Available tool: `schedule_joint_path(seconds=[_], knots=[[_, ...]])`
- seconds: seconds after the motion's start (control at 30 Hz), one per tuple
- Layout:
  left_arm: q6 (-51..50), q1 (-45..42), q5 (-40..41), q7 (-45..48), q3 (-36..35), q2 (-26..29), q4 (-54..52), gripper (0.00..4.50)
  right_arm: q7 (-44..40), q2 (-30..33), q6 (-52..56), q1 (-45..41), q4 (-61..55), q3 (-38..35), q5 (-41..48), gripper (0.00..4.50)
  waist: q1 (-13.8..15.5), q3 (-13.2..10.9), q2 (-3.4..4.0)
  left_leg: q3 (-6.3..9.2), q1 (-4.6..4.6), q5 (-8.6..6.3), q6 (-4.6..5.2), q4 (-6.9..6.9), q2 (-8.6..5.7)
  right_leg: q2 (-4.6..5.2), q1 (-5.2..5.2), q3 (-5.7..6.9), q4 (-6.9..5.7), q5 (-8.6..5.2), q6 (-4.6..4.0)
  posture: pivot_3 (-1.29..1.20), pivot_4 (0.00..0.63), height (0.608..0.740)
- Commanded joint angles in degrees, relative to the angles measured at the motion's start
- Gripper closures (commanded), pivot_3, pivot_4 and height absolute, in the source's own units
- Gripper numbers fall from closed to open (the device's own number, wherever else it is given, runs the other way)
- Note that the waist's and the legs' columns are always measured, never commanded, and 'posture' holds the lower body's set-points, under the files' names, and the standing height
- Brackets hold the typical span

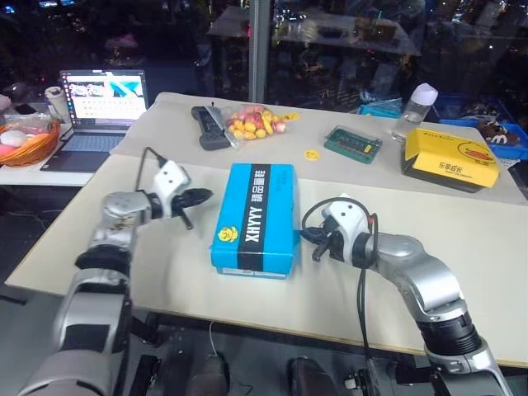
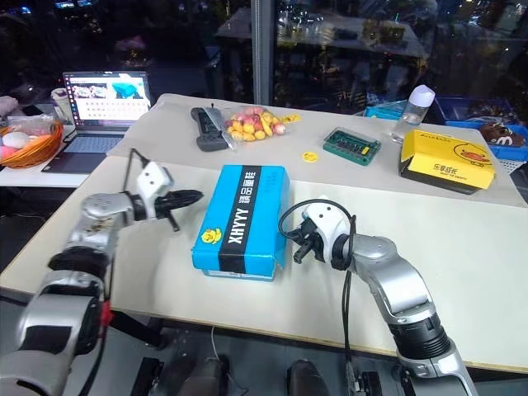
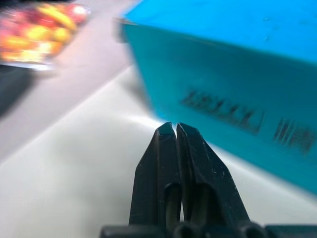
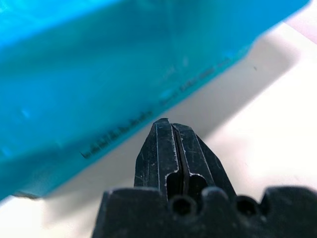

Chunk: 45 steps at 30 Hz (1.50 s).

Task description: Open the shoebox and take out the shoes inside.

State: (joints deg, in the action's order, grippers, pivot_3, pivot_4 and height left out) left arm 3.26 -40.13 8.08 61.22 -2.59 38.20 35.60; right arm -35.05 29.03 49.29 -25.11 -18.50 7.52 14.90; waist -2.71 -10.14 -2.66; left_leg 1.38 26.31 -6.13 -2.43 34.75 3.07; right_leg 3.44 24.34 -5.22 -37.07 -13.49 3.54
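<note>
From the head views, the shoebox lies lid-down-shut on the pale table, its long axis running away from the robot, the black lettered band along the lid and the small yellow logo at the near end. It sits between the two arms: the left gripper hangs just off the box's left long side, apart from it, tips aimed toward that side, while the right gripper sits close against the right long side near the front corner, so the right looks the nearer; whether it touches I cannot tell. Both pairs of jaws are pressed together with nothing in them. No shoes are in sight, so they are presumably inside the closed box, and the lid edge is what the next move must find. Farther back lie a bag of fruit, a yellow box and a laptop. In the left wrist view the black fingers meet tip to tip, smooth hard plastic, with the blue cardboard wall ahead and to one side, matt, printed with dark text. In the right wrist view the fingers, scuffed, are likewise closed, the blue wall looming just beyond them above bare tabletop.
</note>
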Motion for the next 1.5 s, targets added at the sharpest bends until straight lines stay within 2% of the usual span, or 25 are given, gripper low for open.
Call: schedule_joint_path(seconds=[0.03, 0.17, 0.3, 0.4, 0.47, 0.53, 0.7, 0.9, 1.13, 1.37, 1.43, 1.5], knots=[[-12.7, 12.7, 7.1, -0.7, -4.9, 3.6, -23.8, 4.35, -1.4, -0.1, -2.7, -1.6, 1.4, -1.0, 1.0, 4.50, 0.0, 0.0, 0.01, 0.01, 0.00, 0.00, 0.00, 0.00, 0.00, 0.00, 0.00, 0.01, -0.01, 0.03, -0.10, 0.00, 0.150, 0.716], [-27.0, 30.5, 18.1, -1.5, -13.6, 7.3, -49.0, 4.35, -3.2, -0.5, -4.5, -3.3, 4.6, 0.0, 0.7, 4.50, 0.0, 0.0, -0.01, 0.00, 0.01, -0.01, -0.01, 0.01, 0.06, 0.00, 0.00, 0.03, 0.00, 0.00, -0.11, 0.00, 0.150, 0.716], [-39.8, 45.1, 32.6, -2.5, -26.4, 9.3, -65.9, 4.35, -6.1, 1.2, -7.5, -4.6, 7.5, 2.3, -1.1, 4.50, 0.1, 0.0, 0.01, -0.22, -0.07, -0.26, -0.41, 0.04, 0.34, 0.02, -0.05, 0.13, 0.07, -0.32, -0.43, 0.00, 0.150, 0.716], [-43.6, 54.4, 39.0, -6.6, -35.1, 6.5, -74.4, 4.35, -8.7, 1.8, -9.5, -6.2, 9.9, 3.1, -1.0, 4.50, 0.2, -0.1, 0.06, -0.74, -0.16, -0.29, -0.45, 0.02, 0.84, 0.02, -0.08, 0.33, 0.09, -0.37, -0.56, 0.00, 0.150, 0.716], [-43.3, 59.5, 40.1, -9.3, -37.3, 3.7, -78.9, 4.35, -10.2, 2.2, -10.7, -6.7, 11.3, 3.8, -1.2, 4.50, 0.1, 0.0, 0.09, -0.91, -0.18, -0.29, -0.46, 0.00, 0.92, 0.05, -0.04, 0.34, 0.10, -0.38, -0.60, 0.00, 0.150, 0.716], [-40.9, 64.0, 39.3, -12.2, -36.7, -0.3, -83.3, 4.35, -11.3, 2.4, -11.9, -7.0, 12.7, 4.5, -1.7, 4.50, 0.1, 0.0, 0.09, -0.99, -0.16, -0.29, -0.45, 0.03, 0.94, 0.06, -0.05, 0.34, 0.12, -0.39, -0.62, 0.00, 0.150, 0.716], [-37.1, 68.2, 36.1, -18.0, -33.0, -6.2, -88.1, 4.35, -12.3, 1.6, -13.2, -8.2, 15.0, 4.3, -2.0, 4.50, 0.4, 0.0, 0.09, -1.02, -0.16, -0.30, -0.46, 0.04, 0.94, 0.05, -0.05, 0.34, 0.20, -0.40, -0.62, 0.00, 0.150, 0.716], [-34.0, 70.5, 32.4, -19.0, -28.2, -6.3, -88.9, 4.35, -13.6, 0.8, -13.4, -10.5, 13.8, 5.8, -2.6, 4.50, 0.1, 0.0, 0.07, -1.05, -0.17, -0.31, -0.48, 0.04, 0.94, 0.04, -0.02, 0.28, 0.23, -0.39, -0.63, 0.00, 0.150, 0.716], [-29.7, 72.6, 29.8, -17.7, -24.8, -6.8, -87.0, 4.35, -15.5, 0.2, -10.4, -17.3, 8.5, 7.4, -1.3, 4.50, -0.3, 0.0, 0.09, -1.13, -0.12, -0.31, -0.49, 0.00, 0.94, 0.01, 0.12, 0.16, 0.23, -0.39, -0.63, 0.00, 0.150, 0.716], [-26.6, 72.4, 29.0, -16.6, -23.6, -6.1, -84.1, 4.35, -21.1, -1.1, -14.3, -28.6, 11.4, 11.8, -3.5, 4.50, -1.2, -0.1, 0.12, -1.15, -0.12, -0.36, -0.56, -0.03, 0.96, 0.04, 0.41, 0.17, 0.25, -0.38, -0.66, 0.00, 0.150, 0.716], [-26.6, 71.3, 29.2, -16.9, -23.1, -5.9, -83.1, 4.35, -22.5, -3.9, -18.0, -34.5, 16.1, 12.9, -4.3, 4.50, -1.3, -0.1, 0.12, -1.19, -0.07, -0.37, -0.57, -0.04, 0.97, 0.06, 0.50, 0.16, 0.26, -0.37, -0.67, 0.00, 0.150, 0.716], [-26.7, 70.0, 29.4, -17.0, -22.4, -5.5, -82.1, 4.35, -19.2, -10.5, -23.8, -43.7, 27.5, 13.7, -7.3, 4.50, -1.7, -0.1, 0.16, -1.21, -0.05, -0.36, -0.56, -0.07, 0.97, 0.06, 0.59, 0.16, 0.21, -0.33, -0.74, 0.00, 0.150, 0.716]])
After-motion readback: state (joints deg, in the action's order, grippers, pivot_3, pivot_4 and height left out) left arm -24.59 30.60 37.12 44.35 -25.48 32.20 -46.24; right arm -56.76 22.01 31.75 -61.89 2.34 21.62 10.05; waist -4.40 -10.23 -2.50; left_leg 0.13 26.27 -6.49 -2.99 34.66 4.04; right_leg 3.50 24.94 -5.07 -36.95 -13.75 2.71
